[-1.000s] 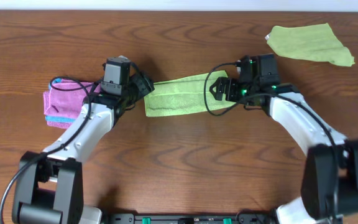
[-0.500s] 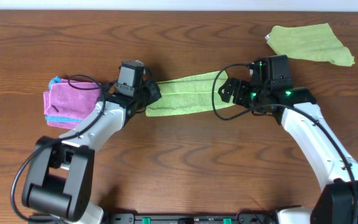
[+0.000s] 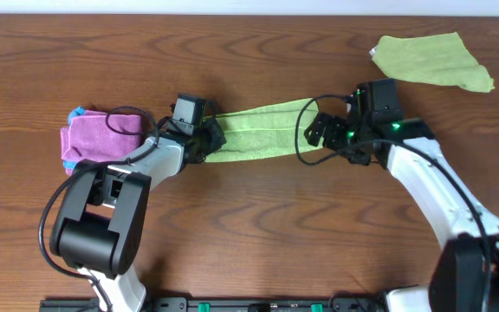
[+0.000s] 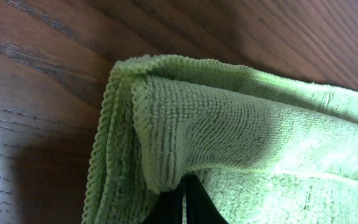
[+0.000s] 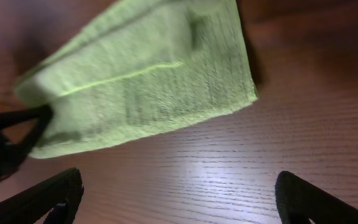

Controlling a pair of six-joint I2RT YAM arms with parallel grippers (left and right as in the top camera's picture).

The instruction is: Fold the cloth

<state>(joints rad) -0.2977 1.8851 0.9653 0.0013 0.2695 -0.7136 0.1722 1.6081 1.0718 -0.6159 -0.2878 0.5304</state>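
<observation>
Table: dark brown wood [image 3: 258,225] with long wavy grain and a smooth, slightly glossy surface; it carries all three cloths.

Cloth: a lime-green terry cloth [image 3: 258,130] near the middle of the table, between the two grippers. It is folded into a long narrow band that runs left to right and rises a little toward the right. The left wrist view shows a looped, ribbed pile, a stitched hem and a doubled corner [image 4: 241,143] with its layers stacked. The right wrist view shows the right end [image 5: 148,93] lying flat, with a crease line along the length and a square-cut edge.

Second green cloth: the same lime colour [image 3: 431,61], lying at the far right of the table. It is an irregular, loosely spread shape, well apart from the band.

Pink cloth: magenta pile [image 3: 102,137], folded into a compact rounded rectangle at the left, with a blue edge [image 3: 78,164] showing along its side.

Right gripper: black fingers spread wide [image 3: 319,130], holding nothing. In the wrist view [image 5: 179,180] bare wood lies between the tips and the cloth's right end is just ahead of them.

Left gripper: at the band's left end [image 3: 206,143]. Its dark fingers [image 4: 194,205] are pressed together, with the folded corner pinched between them.
</observation>
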